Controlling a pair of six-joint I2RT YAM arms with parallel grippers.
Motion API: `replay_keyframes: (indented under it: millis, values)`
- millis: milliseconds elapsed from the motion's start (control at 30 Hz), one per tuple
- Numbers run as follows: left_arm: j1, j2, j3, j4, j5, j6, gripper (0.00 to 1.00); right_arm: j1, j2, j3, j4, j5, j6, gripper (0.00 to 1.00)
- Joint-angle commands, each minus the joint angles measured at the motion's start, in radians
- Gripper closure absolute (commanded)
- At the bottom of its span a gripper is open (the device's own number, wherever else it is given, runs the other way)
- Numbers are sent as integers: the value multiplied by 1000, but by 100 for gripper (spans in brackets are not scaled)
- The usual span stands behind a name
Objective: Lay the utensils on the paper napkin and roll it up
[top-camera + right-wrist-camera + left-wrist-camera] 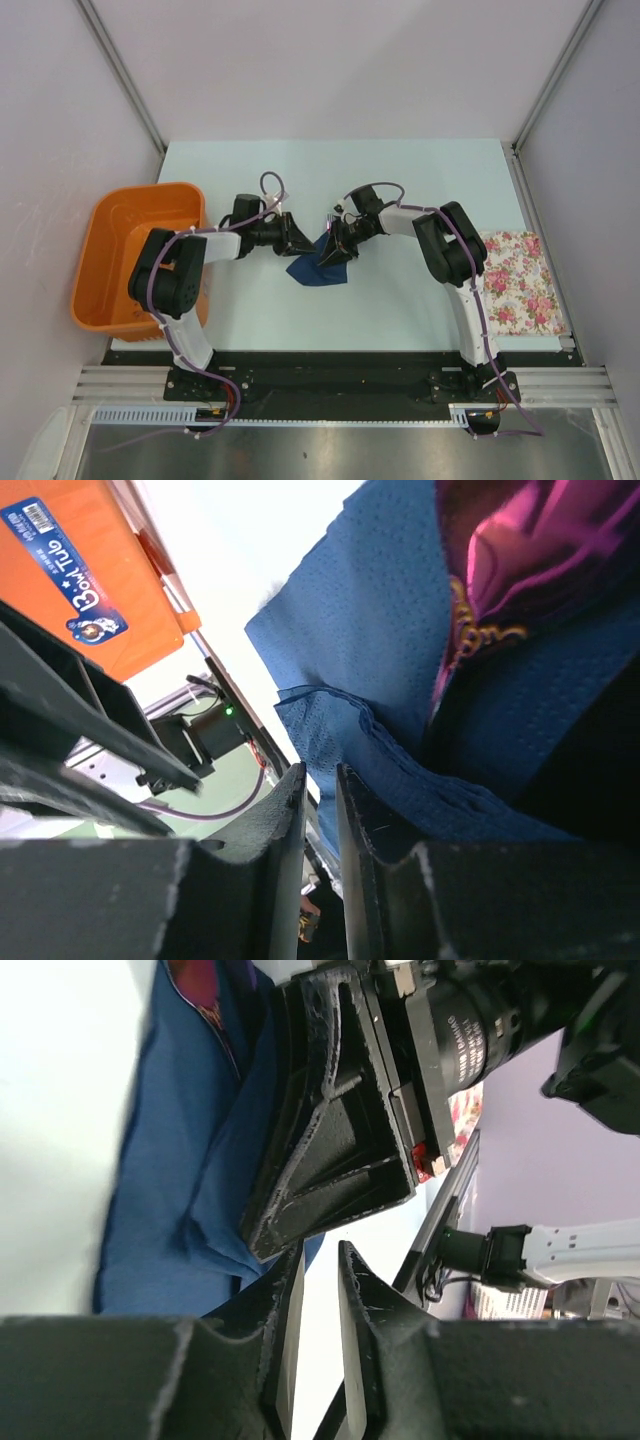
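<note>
Creases run through the paper napkin (318, 270), a thin, plain sheet of dark navy whose surface shows a fine dimpled texture close up. It lies bunched and partly folded over itself near the middle of the pale table (400, 190), between the two arms' tips. A glossy purple utensil (540, 540) sits in its folds, mostly wrapped, and which piece it is cannot be told.

The right gripper (335, 245) noses into the napkin's upper right side. Its jaws are drawn to a thin slit, a folded edge lies against one finger (390, 830), and I cannot tell whether any paper is pinched. The left gripper (297, 243) sits at the upper left edge, jaws a narrow gap apart with bare table showing through and nothing between them. The two grippers are almost tip to tip.

An orange bin (130, 255) stands at the table's left edge. A floral cloth (518, 280) lies at the right edge.
</note>
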Motion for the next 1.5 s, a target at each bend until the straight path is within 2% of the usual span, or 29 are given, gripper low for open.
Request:
replay_keyframes:
  millis: [0,300,667,933,1233,1433,1467]
  values:
    - [-33,31,56,-60,-26,53,76,1,6,1,-12,14,-30,78]
    - [-42,97,98,-158,-82,112,78,2,-8,6,-21,21,-38,83]
    - [-39,152,145,-300,-164,195,83,-23,-70,6,-49,3,-49,83]
    - [-39,120,139,-286,-168,197,82,-123,-129,-46,-121,38,-132,84]
    - [-39,108,137,-267,-159,191,79,-97,-94,-48,-127,60,-172,87]
    - [-45,57,118,-226,-126,175,71,-83,-69,-46,-121,75,-181,87]
    - [-54,44,110,-179,-116,172,69,-80,-68,-46,-120,77,-181,87]
